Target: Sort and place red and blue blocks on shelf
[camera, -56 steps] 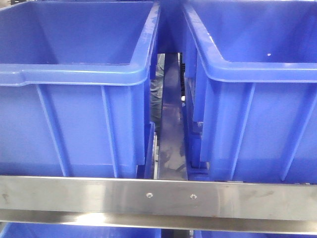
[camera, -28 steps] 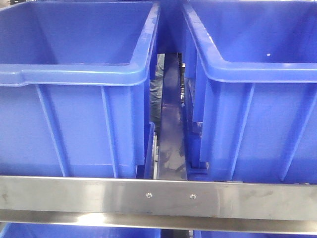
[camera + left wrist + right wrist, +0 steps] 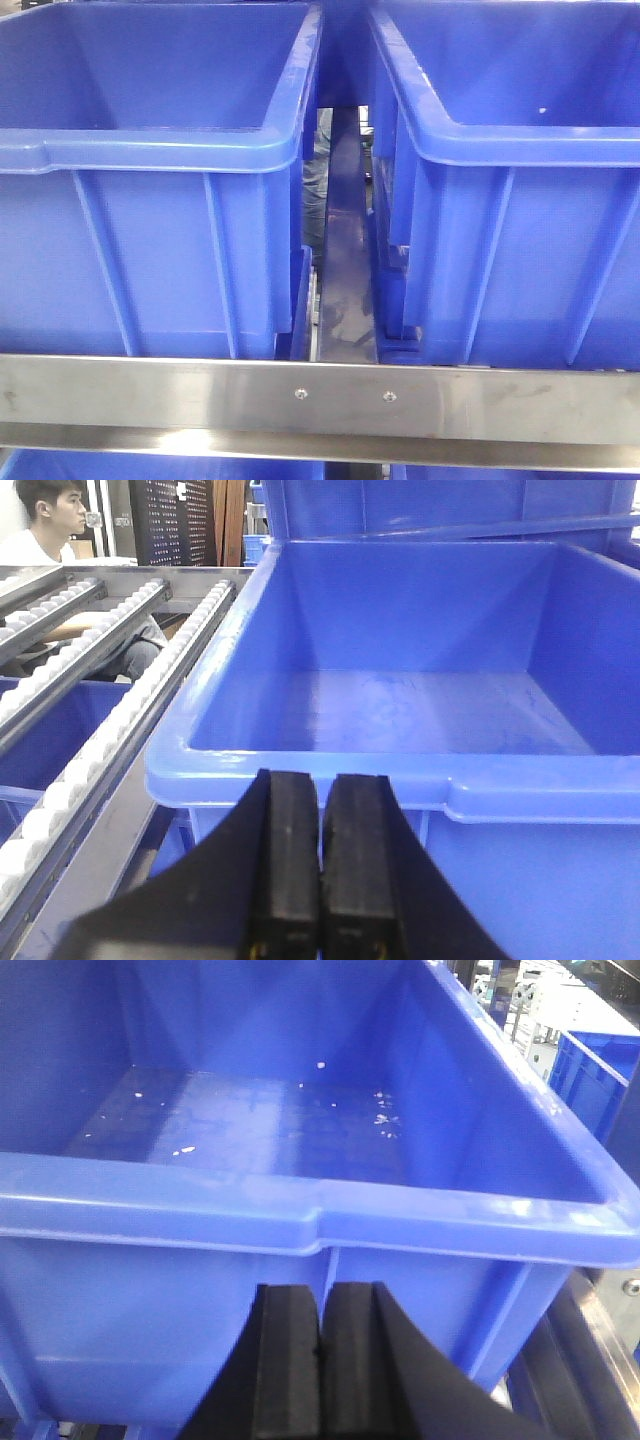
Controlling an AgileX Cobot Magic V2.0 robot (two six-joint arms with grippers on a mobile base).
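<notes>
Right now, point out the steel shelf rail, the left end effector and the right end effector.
steel shelf rail (image 3: 150, 398), front view, bare brushed face left of the screws.
left end effector (image 3: 320, 860), left wrist view, seam between the closed pads.
right end effector (image 3: 320, 1350), right wrist view, seam between the closed pads.

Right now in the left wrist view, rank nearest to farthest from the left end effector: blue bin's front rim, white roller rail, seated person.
1. Blue plastic bin's front rim, just ahead of the left end effector.
2. White roller rail, left.
3. Seated person, far upper left.
</notes>
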